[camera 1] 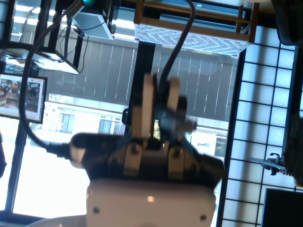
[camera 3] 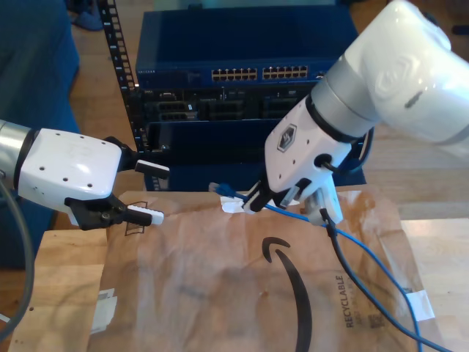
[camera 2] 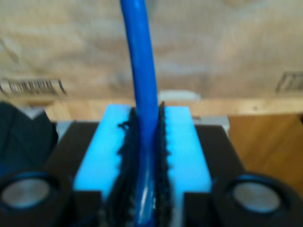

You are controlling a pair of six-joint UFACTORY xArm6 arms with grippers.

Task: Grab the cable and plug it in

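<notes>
The cable point(camera 2: 143, 90) is thin and bright blue, and it runs straight between the blue pads of my second gripper point(camera 2: 147, 113), which is shut on it. In the exterior view my second gripper point(camera 3: 282, 204) hangs right of centre over brown paper. The cable's plug point(camera 3: 220, 189) sticks out towards that view's left, in front of the rack. The rest of the cable point(camera 3: 366, 257) trails down to the lower right. My first gripper point(camera 3: 150, 192) is at the exterior view's left, open with nothing between its white fingers point(camera 1: 149, 101). It stays apart from the plug.
A dark blue rack point(camera 3: 242, 29) stands behind, with a network switch and its rows of ports point(camera 3: 256, 73). A black perforated rail point(camera 3: 121, 66) rises at its left side. Brown packing paper point(camera 3: 220, 293) covers the wooden table point(camera 3: 66, 264). A black arm cable point(camera 3: 352, 286) hangs under the second arm.
</notes>
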